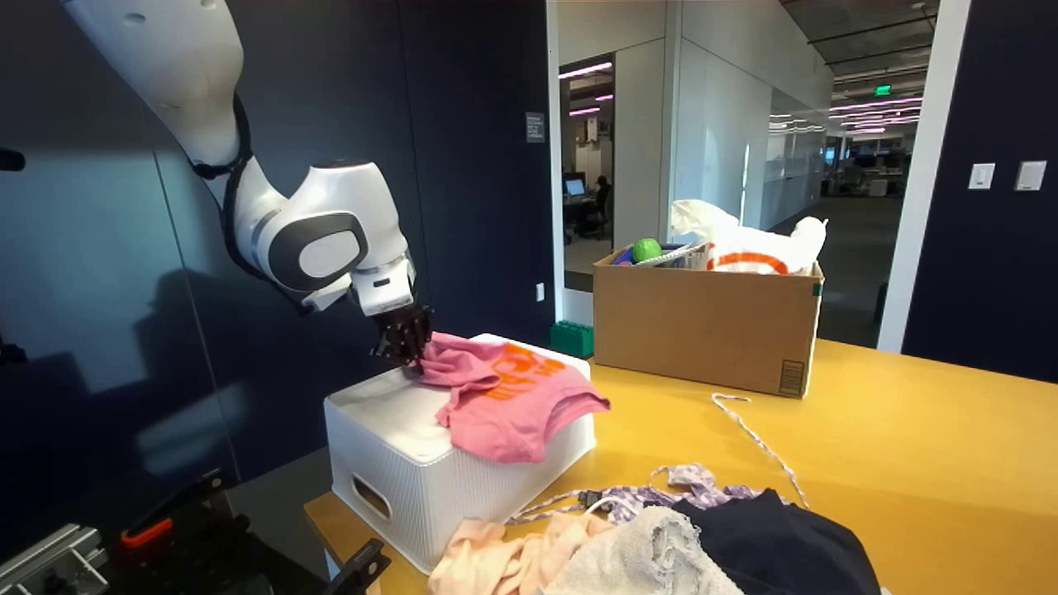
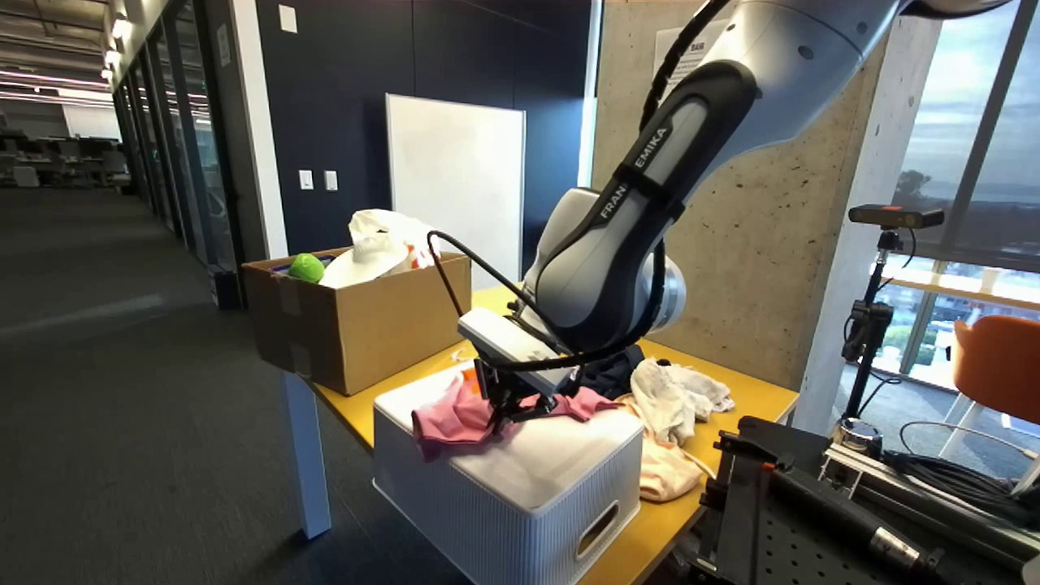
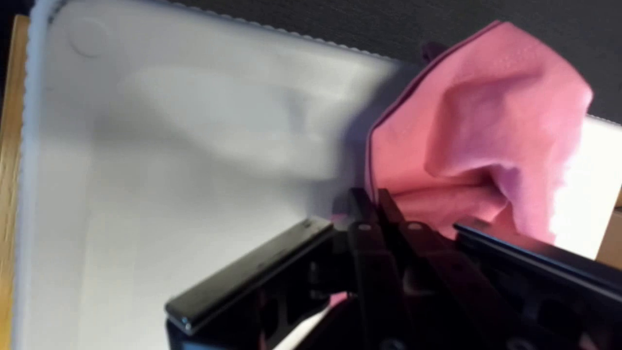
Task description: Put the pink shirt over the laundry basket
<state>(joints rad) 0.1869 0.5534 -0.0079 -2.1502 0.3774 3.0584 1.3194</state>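
The white laundry basket (image 1: 496,487) stands with a flat closed face up on the table's edge; it also shows in an exterior view (image 2: 487,504) and the wrist view (image 3: 160,204). The pink shirt (image 1: 529,413) with orange lettering lies across part of that top, and one side hangs over the edge. The shirt also shows in an exterior view (image 2: 455,418) and the wrist view (image 3: 505,121). My gripper (image 3: 371,201) is shut on the shirt's edge, low over the basket top. The gripper also shows in both exterior views (image 1: 411,364) (image 2: 505,418).
A cardboard box (image 1: 702,330) with a white bag and a green ball stands on the yellow table (image 1: 934,430). Peach cloth (image 1: 504,558), grey cloth (image 1: 653,562) and dark cloth (image 1: 785,541) lie beside the basket. A green block (image 1: 572,339) is behind it.
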